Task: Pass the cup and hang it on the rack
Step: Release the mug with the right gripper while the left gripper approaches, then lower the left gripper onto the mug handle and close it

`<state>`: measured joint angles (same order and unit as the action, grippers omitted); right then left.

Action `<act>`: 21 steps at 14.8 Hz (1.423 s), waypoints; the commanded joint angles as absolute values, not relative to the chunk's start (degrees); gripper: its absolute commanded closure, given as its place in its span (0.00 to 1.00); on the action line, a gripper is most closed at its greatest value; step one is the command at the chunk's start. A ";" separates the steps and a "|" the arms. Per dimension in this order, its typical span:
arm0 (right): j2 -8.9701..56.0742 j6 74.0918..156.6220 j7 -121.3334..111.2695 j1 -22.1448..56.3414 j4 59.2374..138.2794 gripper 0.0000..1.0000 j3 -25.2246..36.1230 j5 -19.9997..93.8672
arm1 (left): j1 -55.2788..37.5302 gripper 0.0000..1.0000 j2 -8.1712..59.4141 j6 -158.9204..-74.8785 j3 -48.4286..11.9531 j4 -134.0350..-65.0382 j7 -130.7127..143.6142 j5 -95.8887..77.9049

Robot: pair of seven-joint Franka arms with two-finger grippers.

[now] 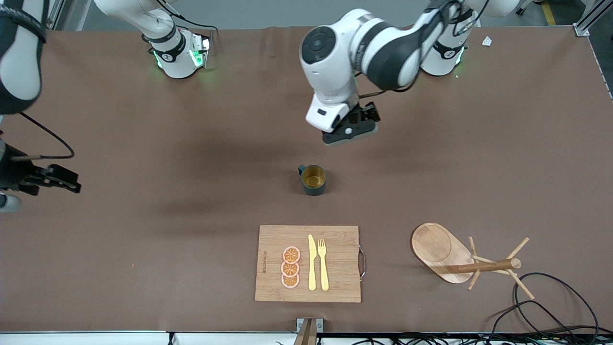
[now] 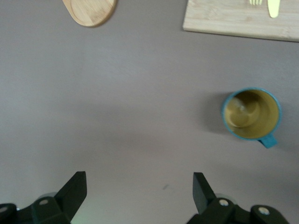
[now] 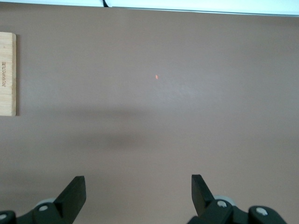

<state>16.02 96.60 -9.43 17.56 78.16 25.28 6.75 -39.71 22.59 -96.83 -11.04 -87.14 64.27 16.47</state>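
left claw: the left claw (image 1: 351, 130) hung open and empty over bare bench (image 1: 143, 143), just off the cup toward 1 o'clock in the front view.
right claw: the right claw (image 1: 62, 179) was open, empty, waiting over the right arm's end.
cup: the cup (image 1: 313, 179) stood upright mid-bench, at 12 o'clock from the cutting board (image 1: 309, 263), well apart.
cup heading: mouth up, long axis vertical; handle at 10 o'clock.
rack: the rack (image 1: 459, 258) lay tipped over, post flat, pointing to 3 o'clock.
risk: pegs sat sideways, so hanging would likely fail; a rim pinch near the handle could twist the cup.
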 commanded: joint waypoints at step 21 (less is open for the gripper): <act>-7.03 98.35 -3.35 -6.85 100.99 0.00 -1.76 1.49 | -59.15 0.24 53.96 -110.04 -5.72 -71.99 120.65 45.26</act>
<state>-3.06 96.77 -5.60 -5.42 95.79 -0.66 2.57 -57.60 52.59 -110.21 -7.55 -74.28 117.98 44.21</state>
